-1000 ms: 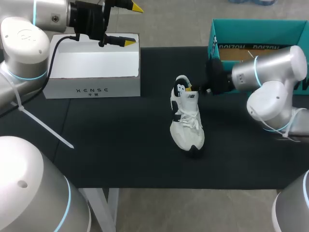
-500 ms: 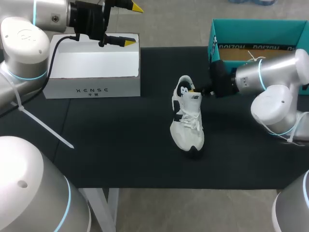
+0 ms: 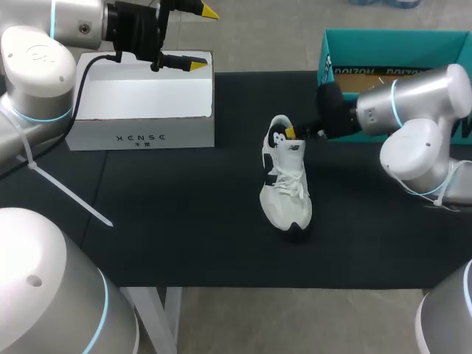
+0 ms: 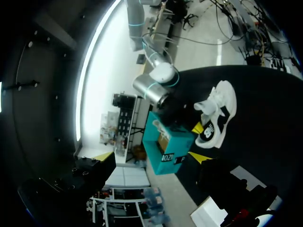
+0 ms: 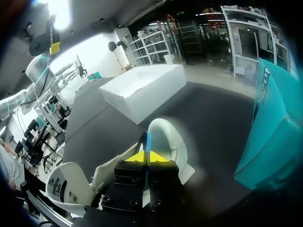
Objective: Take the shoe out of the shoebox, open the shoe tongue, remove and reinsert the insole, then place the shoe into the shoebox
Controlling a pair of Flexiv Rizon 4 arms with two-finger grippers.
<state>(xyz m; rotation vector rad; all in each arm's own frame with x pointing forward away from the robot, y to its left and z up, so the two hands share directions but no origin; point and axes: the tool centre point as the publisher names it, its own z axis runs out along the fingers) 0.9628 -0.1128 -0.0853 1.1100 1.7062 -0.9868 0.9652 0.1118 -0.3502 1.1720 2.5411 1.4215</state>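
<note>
right end effector [image 5: 147, 156] pinches the white shoe's insole at the heel.

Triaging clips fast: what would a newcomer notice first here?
A white-and-black sneaker stands mid-table on the black mat, the right gripper pinching its insole at the heel. At the far right sits an open teal cardboard shoebox; the left gripper hangs open above a white cardboard box.

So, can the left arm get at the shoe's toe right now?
Probably yes: the left gripper is open above the white box, nothing lies between it and the shoe, and the right gripper pinches only the insole at the heel.
</note>
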